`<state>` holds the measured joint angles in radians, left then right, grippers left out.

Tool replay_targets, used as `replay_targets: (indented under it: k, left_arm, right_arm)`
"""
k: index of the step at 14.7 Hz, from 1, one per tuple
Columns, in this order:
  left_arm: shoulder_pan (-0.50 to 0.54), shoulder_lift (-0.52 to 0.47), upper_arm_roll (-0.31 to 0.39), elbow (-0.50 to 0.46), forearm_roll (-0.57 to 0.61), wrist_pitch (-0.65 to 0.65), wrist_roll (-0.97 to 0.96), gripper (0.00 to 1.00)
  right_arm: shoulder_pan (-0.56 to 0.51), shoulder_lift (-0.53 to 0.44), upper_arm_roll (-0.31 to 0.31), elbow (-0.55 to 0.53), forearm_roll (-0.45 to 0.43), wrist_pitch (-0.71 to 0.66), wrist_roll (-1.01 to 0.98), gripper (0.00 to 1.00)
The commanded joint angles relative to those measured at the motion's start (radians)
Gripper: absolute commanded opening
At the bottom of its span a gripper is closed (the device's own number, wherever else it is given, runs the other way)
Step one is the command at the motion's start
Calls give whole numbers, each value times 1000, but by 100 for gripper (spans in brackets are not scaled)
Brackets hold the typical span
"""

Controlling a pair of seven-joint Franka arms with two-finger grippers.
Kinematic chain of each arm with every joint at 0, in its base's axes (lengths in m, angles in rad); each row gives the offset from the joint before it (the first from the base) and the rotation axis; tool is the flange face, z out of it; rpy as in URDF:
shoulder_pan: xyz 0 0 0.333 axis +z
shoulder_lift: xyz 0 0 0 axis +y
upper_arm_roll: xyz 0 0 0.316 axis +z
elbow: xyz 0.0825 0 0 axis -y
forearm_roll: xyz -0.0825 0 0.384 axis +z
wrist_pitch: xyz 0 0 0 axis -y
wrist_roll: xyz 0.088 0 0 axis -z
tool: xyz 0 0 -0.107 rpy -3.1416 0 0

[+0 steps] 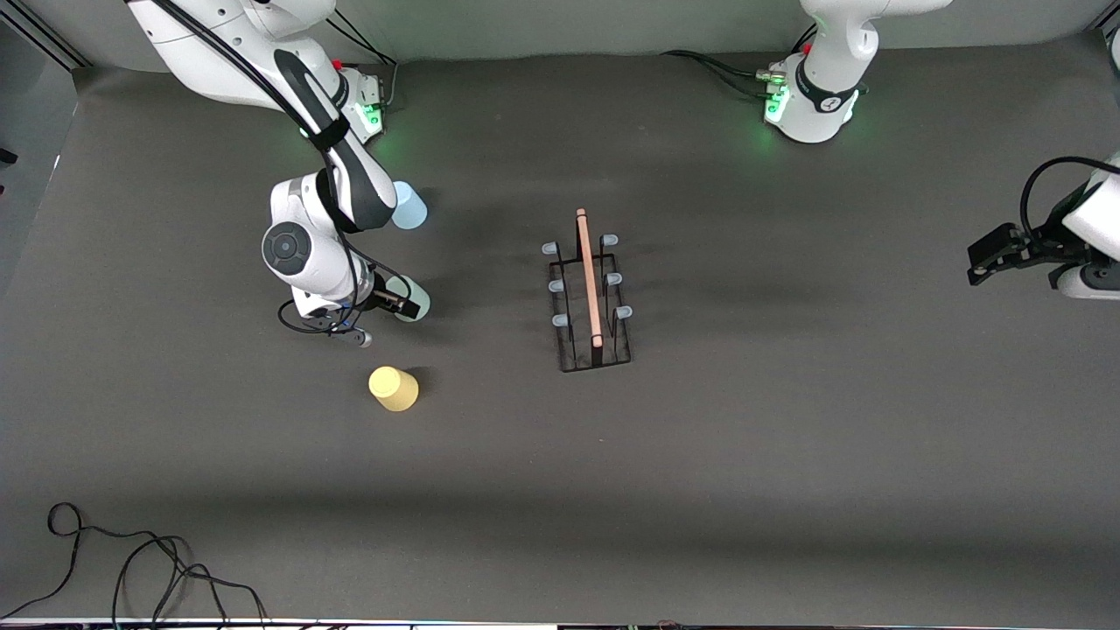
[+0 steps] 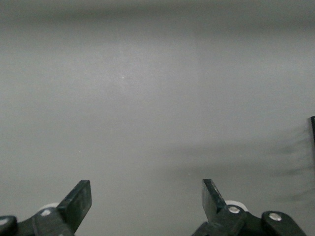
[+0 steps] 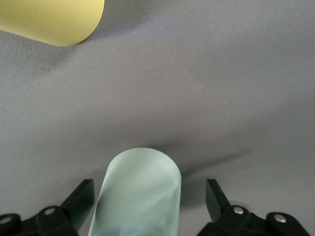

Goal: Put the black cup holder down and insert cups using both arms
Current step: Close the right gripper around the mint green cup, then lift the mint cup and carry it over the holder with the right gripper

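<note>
Holder point(image 1: 588, 293) stands upright mid-table, wooden rod on top, all six blue-tipped pegs bare; placing looks done, no cup inserted yet. Green cup point(image 3: 139, 194) sits between the spread fingers of the right gripper point(image 3: 150, 204), neither finger touching it as far as the right wrist view shows; jaws wide, nothing held. In the front view this gripper point(image 1: 391, 304) is low at the green cup point(image 1: 415, 300), toward the right arm's end of the table. Yellow cup point(image 1: 395, 388) lies just past that gripper, nearer the front camera, untouched. Blue cup point(image 1: 408, 208) stands farther from the camera, partly hidden by the right arm. Left gripper point(image 1: 993, 255) waits over bare table point(image 2: 157, 98) at the left arm's end, well apart from the holder, jaws wide and empty. Judgement: first cup pickup is about to begin; three insertions remain.
</note>
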<state>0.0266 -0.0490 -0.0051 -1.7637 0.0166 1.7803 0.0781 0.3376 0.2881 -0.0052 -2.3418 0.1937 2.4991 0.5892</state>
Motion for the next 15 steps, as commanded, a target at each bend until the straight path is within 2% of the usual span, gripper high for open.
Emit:
replay_targets:
  k: [1,4,6,9,11,13,15]
  left_arm:
    - [-5,-9,-6,35,3,-39,-31,100]
    - [-7,-8,-6,36,3,-39,-26,100]
    - [-7,-6,-6,36,3,-39,-18,100]
    - [-5,-6,-6,39,3,-39,-3,100]
    - [-7,-5,-6,39,3,-39,-3,100]
    - [-5,-5,-6,43,2,-47,-3,100]
    - [-5,-3,-6,43,2,-50,-4,100]
  right_arm:
    - [44,-32,-6,1,38,-31,0,100]
    - [44,-32,-6,2,41,-31,0,98]
    - [46,-30,-6,2,40,-29,-2,70]
    - [46,-38,-7,5,41,-32,-5,22]
    - [46,-63,-7,7,41,-32,-6,5]
    - [46,-105,-7,31,41,-86,1,0]
    - [47,-144,-7,108,41,-231,41,0]
